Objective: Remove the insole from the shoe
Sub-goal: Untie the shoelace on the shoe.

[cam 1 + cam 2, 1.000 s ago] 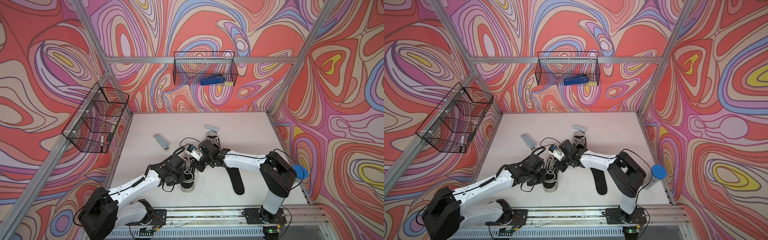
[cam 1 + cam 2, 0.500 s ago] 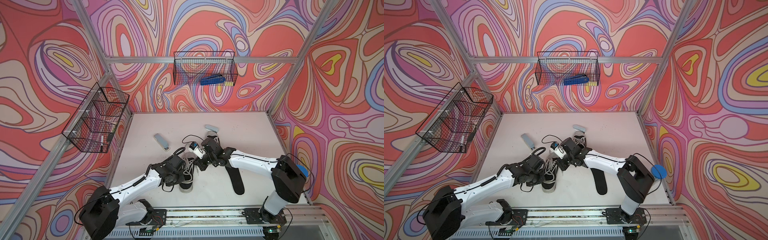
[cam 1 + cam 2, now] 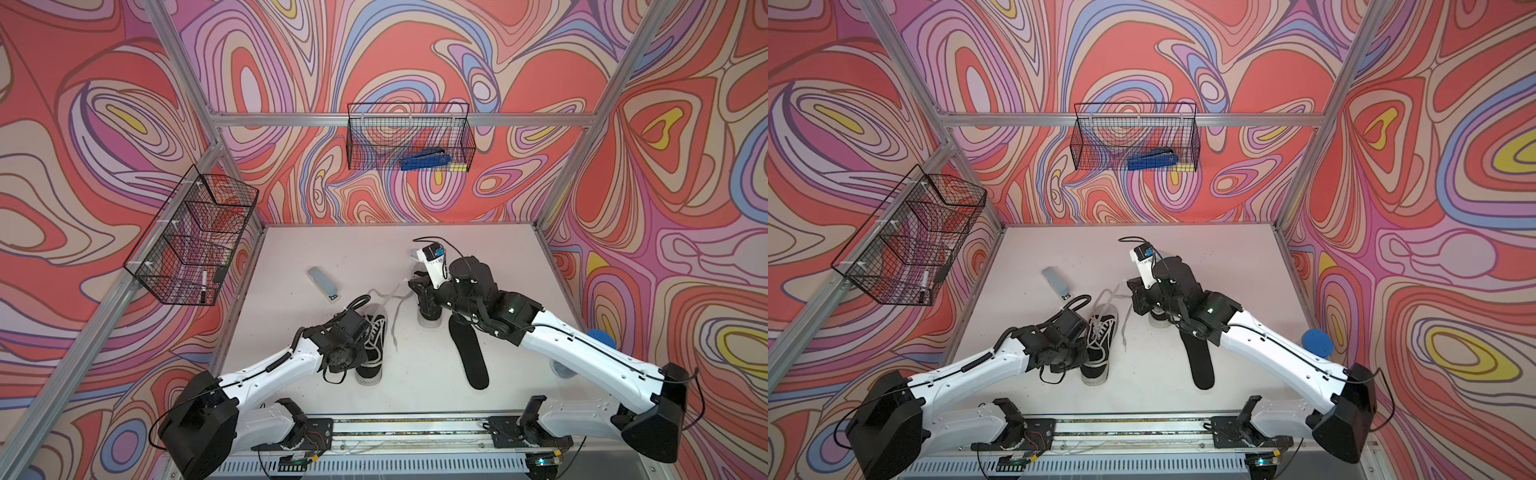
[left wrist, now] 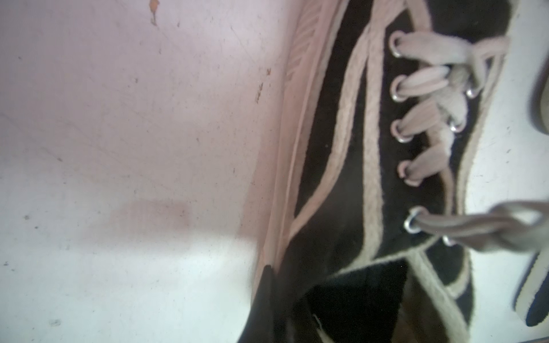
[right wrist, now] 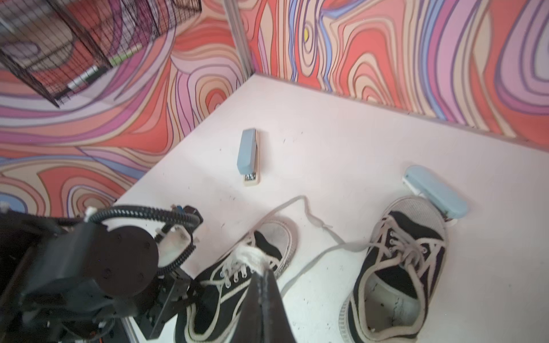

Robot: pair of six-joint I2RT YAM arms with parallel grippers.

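Walls (image 3: 124, 124): swirl print in red, pink, lilac, blue, some yellow. Aluminium posts (image 3: 569, 166) and a crossbar (image 3: 291, 119) frame them. Table (image 3: 332, 249) white, scuffed, evenly lit. Wire back basket (image 3: 374, 141) hangs from the crossbar; a partitioned side basket (image 3: 187, 249) hangs on the left wall. Metal rail (image 3: 407, 422) along the near edge.

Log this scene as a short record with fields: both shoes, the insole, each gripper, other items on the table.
near shoe: black, white laces, upright on its sole
far shoe: same style, pale cracked floor showing inside
insole: black, flat on the table, outside both shoes, by the far shoe's heel
left gripper: shut on the near shoe's side wall
right gripper: shut, above the shoes; load unclear
other: grey-blue stapler on the table
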